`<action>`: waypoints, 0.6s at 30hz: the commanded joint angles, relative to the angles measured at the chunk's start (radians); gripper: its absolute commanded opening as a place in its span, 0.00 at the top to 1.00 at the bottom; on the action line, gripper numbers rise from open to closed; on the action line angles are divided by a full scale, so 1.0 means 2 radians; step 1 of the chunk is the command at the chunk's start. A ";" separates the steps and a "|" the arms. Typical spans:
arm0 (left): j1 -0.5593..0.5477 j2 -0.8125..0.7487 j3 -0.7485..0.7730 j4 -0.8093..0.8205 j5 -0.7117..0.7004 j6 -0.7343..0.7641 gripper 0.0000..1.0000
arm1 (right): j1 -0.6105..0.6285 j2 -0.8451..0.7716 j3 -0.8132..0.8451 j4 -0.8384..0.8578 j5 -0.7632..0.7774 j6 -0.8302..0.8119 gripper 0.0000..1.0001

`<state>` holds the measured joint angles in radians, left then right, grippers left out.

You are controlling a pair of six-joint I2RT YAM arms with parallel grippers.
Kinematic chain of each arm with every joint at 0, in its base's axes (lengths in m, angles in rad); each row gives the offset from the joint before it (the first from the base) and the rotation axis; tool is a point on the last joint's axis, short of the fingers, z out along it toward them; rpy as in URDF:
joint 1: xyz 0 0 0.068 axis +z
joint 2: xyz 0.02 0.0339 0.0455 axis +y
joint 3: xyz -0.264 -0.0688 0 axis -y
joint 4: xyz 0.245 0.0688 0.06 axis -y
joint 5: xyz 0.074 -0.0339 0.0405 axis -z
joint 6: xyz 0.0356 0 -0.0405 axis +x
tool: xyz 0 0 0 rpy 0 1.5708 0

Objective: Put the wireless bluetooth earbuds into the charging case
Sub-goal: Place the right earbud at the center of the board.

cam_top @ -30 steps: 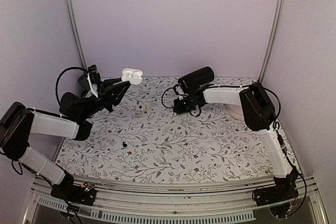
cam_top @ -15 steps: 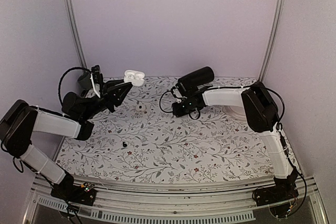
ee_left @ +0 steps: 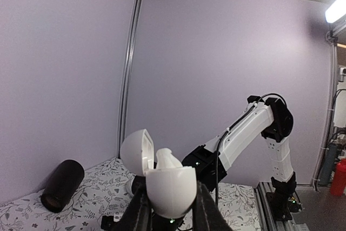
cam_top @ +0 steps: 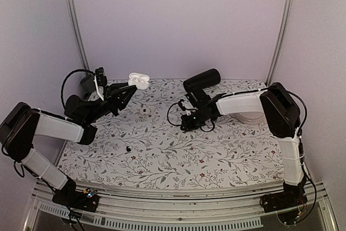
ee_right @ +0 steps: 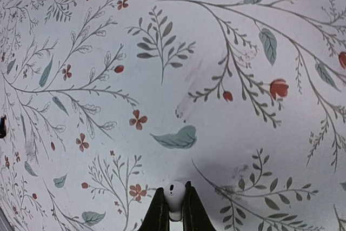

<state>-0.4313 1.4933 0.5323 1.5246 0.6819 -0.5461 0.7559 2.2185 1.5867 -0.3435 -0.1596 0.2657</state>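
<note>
My left gripper point(cam_top: 128, 90) is shut on the charging case point(cam_top: 138, 80) and holds it in the air over the table's back left. From the left wrist the case point(ee_left: 172, 187) sits between the fingers of my left gripper point(ee_left: 171, 206) with its lid swung open. One white earbud point(ee_left: 168, 159) stands up out of it. My right gripper point(cam_top: 186, 124) is low over the middle of the table. In the right wrist view this right gripper point(ee_right: 174, 203) is shut on the other earbud point(ee_right: 174, 194), just above the flowered cloth.
A white round lump with a dark spot point(cam_top: 144, 111) lies between the two grippers. A tiny black bit point(cam_top: 128, 148) lies nearer the front left. A black cylinder point(cam_top: 201, 79) lies at the back and a pale round dish point(cam_top: 250, 115) sits under the right arm.
My right gripper has moved toward the near side, and its jaws have closed on the earbud. The left gripper has shifted slightly right with the case.
</note>
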 commanded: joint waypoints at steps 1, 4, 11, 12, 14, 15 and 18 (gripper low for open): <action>0.004 0.007 0.007 0.101 0.004 -0.006 1.00 | -0.016 -0.067 -0.060 0.017 -0.039 0.033 0.96; 0.002 0.008 0.006 0.102 0.009 -0.008 1.00 | -0.036 -0.117 -0.118 0.023 -0.086 0.068 0.96; -0.004 0.022 0.010 0.113 0.005 -0.009 1.00 | -0.048 -0.247 -0.319 0.123 -0.084 0.210 0.87; -0.005 0.026 0.011 0.118 0.005 -0.010 1.00 | -0.048 -0.256 -0.339 0.141 -0.084 0.224 0.87; -0.008 0.031 0.014 0.122 0.004 -0.011 1.00 | -0.048 -0.265 -0.364 0.164 -0.088 0.249 0.87; -0.009 0.033 0.016 0.122 0.004 -0.011 1.00 | -0.048 -0.268 -0.372 0.169 -0.087 0.257 0.87; -0.011 0.035 0.019 0.121 0.007 -0.010 1.00 | -0.048 -0.282 -0.392 0.176 -0.079 0.269 0.83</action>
<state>-0.4423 1.5543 0.5407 1.5246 0.6910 -0.5583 0.6567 1.7020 0.8471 -0.0933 -0.3202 0.6971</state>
